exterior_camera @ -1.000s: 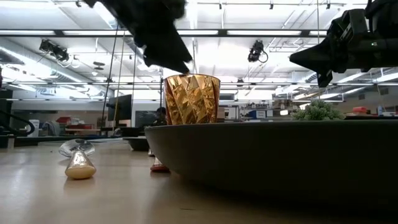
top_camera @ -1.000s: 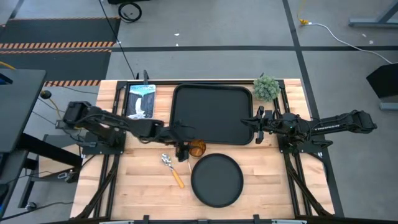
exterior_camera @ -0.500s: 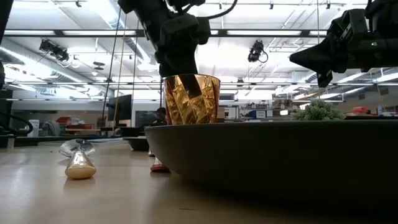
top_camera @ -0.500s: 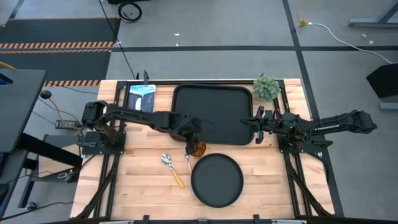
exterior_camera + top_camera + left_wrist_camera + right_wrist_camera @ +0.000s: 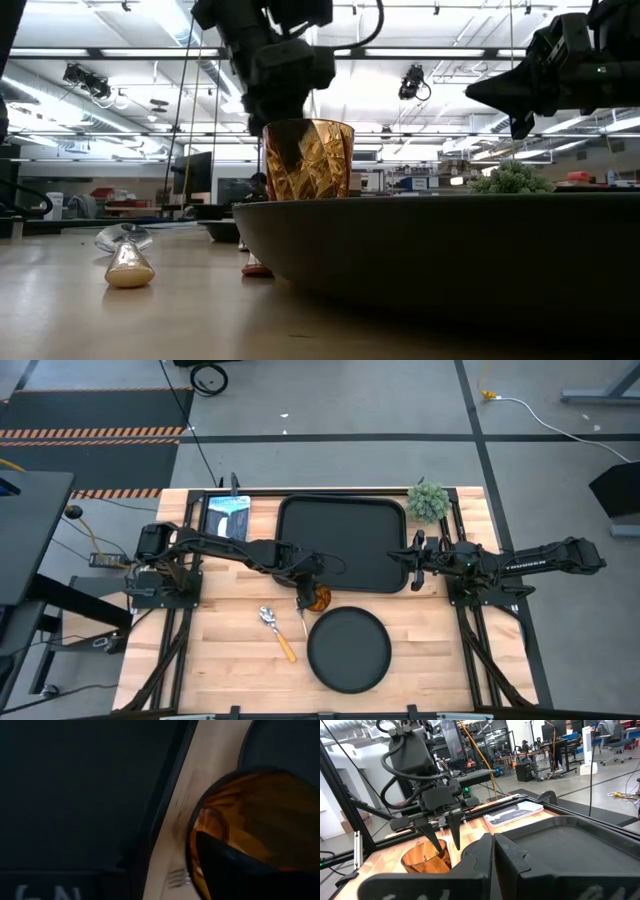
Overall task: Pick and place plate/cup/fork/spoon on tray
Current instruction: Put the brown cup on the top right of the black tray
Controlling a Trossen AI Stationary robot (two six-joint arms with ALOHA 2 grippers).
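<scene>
The amber cup (image 5: 318, 598) stands upright on the table just in front of the black tray (image 5: 340, 510), and it shows in the low view (image 5: 318, 160). My left gripper (image 5: 304, 586) is open above the cup's rim, one finger down inside the cup (image 5: 438, 847) and the other outside it (image 5: 454, 836). The round black plate (image 5: 348, 648) lies nearer the front edge. The spoon (image 5: 275, 628) and the fork (image 5: 302, 622) lie flat to the plate's left. My right gripper (image 5: 413, 561) is shut and empty over the tray's right rim. My left gripper comes at the cup from above, pointing down, and straddles the cup's wall at its rim on the tray side (image 5: 434, 851), one finger inside (image 5: 225, 860) and one outside. I cannot tell whether either finger touches the wall. The cup stands upright on the table.
A small green potted plant (image 5: 428, 501) stands at the tray's far right corner. A flat printed package (image 5: 227, 520) lies to the tray's left. The fork's tines (image 5: 177, 879) lie close beside the cup's base.
My left gripper has gone toward the table's right edge, from over the fork to over the cup, and then down, so that one finger now reaches inside the cup. The cup has stayed where it was.
</scene>
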